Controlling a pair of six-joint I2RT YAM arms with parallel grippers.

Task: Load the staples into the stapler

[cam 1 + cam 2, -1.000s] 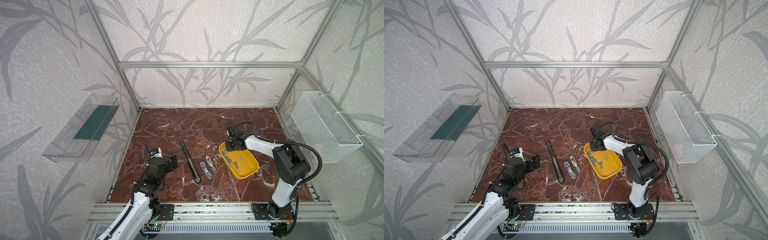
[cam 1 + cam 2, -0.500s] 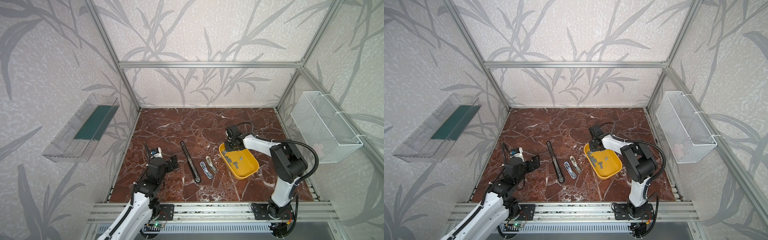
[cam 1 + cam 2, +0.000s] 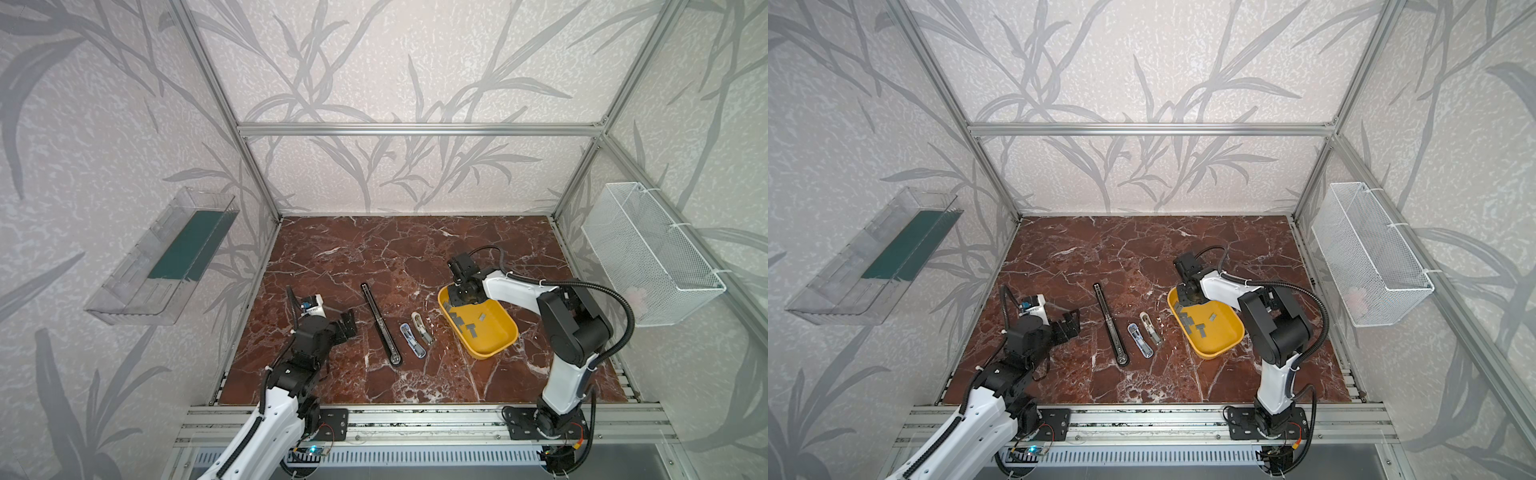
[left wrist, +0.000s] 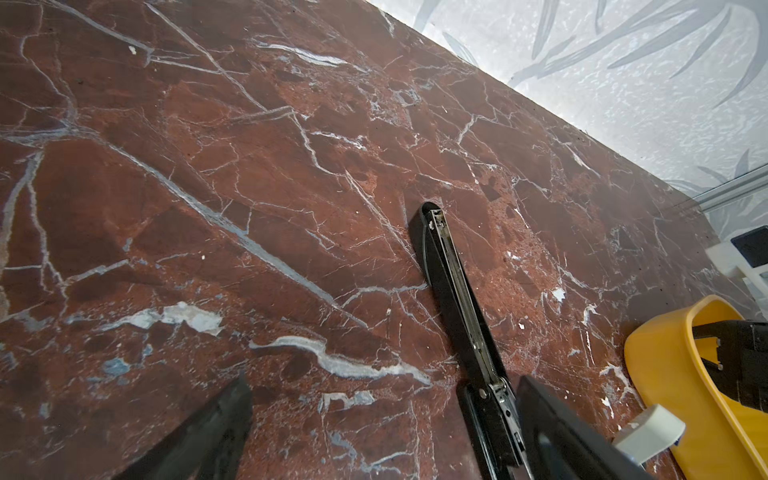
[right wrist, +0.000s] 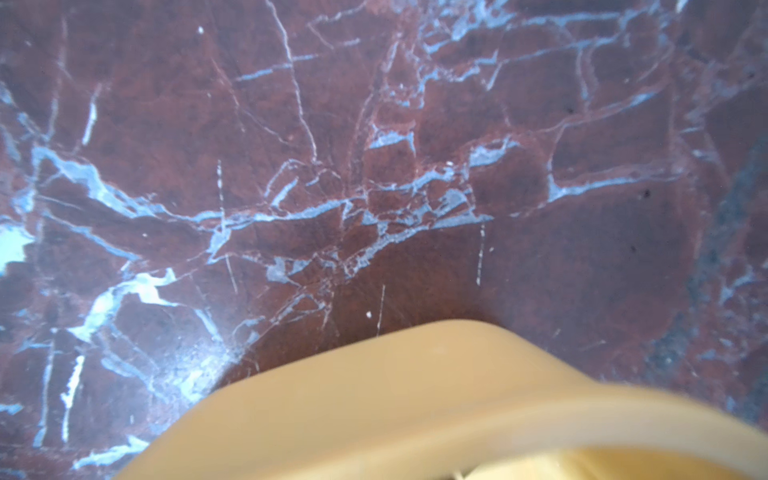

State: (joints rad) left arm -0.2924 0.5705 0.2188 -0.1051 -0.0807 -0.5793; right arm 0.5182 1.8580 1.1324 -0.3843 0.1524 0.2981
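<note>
The table (image 3: 374,257) is carrying all the work items between the two arms. The yellow tray (image 3: 496,332) is sitting on the right side, within reach of the right arm, and is confining the loose strips so that they are not scattering. The long black stapler (image 3: 380,322) is lying opened flat left of centre, its feed channel facing up for loading. The left gripper (image 3: 348,326) is hovering near it, fully open and empty, probably positioned to steady it. The right gripper (image 3: 460,298) is reaching into the tray's far corner with its jaws nearly closed. Whether it is pinching a strip cannot be told. Two small staplers (image 3: 412,340) are lying between the long stapler and the tray. The staples (image 3: 459,321) are lying on the tray floor, mostly toward its left wall.
</note>
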